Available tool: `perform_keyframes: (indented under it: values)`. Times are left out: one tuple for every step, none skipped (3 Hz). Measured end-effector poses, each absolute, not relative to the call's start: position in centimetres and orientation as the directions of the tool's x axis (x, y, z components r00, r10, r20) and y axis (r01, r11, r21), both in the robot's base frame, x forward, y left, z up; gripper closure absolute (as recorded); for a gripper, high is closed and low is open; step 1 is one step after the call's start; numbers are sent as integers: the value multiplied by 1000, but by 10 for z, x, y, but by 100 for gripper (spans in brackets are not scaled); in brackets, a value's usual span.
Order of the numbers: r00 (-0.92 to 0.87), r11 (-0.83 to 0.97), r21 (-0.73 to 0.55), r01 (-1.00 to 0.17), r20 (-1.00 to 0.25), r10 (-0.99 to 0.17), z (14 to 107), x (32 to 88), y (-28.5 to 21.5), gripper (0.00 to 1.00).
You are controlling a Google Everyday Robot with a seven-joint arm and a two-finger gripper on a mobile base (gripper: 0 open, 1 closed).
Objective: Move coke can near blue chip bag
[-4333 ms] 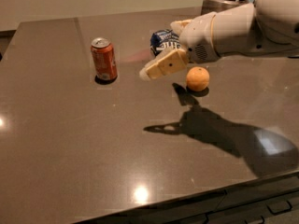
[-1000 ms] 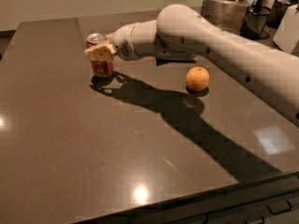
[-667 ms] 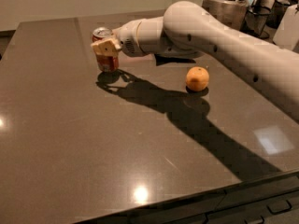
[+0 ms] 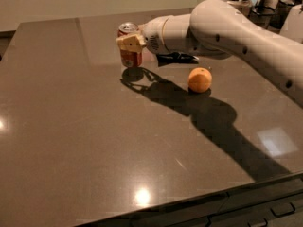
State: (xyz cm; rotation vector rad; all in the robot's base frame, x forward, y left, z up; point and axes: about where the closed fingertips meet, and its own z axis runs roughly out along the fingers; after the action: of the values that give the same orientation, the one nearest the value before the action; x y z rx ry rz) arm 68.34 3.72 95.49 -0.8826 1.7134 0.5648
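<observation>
We find the gripper [image 4: 131, 42] at upper centre, clamped on the coke can [image 4: 131, 58], which stands at or just above the table [image 4: 71, 141]. We judge the carry to be in hand. The blue chip bag is hidden behind the forearm, so the next move calls for a short rightward shift and a gentle set-down. The orange [image 4: 200, 79] lies apart to the lower right. The far edge is near, with open room to the left and in the foreground.

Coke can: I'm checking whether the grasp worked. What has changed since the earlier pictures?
The gripper swung left from beside the orange, closed on the coke can and has carried it slightly right, toward the blue chip bag, mostly hidden behind the arm. The orange stayed put.
</observation>
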Motion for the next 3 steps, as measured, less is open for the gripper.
perform_keyframes:
  values:
    - [-170,653,-64,-755,-942,-289,950,694,7,100]
    - [-193,678,-66,-732,-935,-299,941,702,-11,87]
    - [-210,690,-61,-721,-930,-302,932,707,-21,62]
